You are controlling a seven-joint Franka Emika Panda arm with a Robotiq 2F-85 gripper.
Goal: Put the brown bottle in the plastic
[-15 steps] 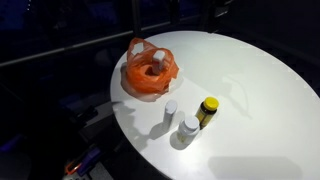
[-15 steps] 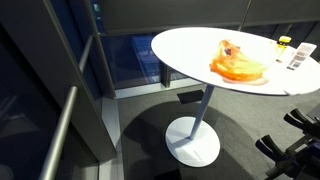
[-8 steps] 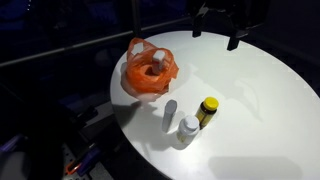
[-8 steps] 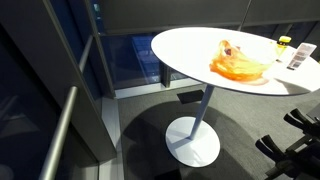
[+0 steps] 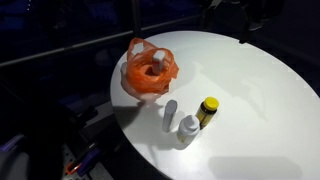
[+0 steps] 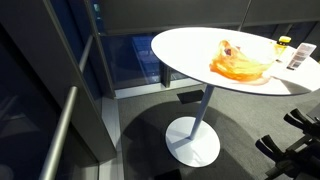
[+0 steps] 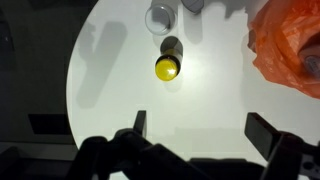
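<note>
The brown bottle (image 5: 207, 110) with a yellow cap stands upright on the round white table (image 5: 260, 100), next to two white bottles (image 5: 188, 127). It also shows in the wrist view (image 7: 167, 64) and at the far right of an exterior view (image 6: 284, 45). The orange plastic bag (image 5: 150, 72) lies near the table's edge with a white bottle (image 5: 156, 68) inside; it also appears in the wrist view (image 7: 290, 45) and in an exterior view (image 6: 238, 65). My gripper (image 7: 200, 128) is open and empty, high above the table, and shows as a dark shape at the top of an exterior view (image 5: 243, 20).
Two white bottles (image 7: 160, 17) stand beside the brown bottle on the side away from my gripper. The table stands on a single pedestal (image 6: 195, 135). A railing and glass wall (image 6: 70, 110) run beside it. Dark floor surrounds the table.
In the exterior view from above, my gripper has moved to the right. The bottles and the bag have not moved.
</note>
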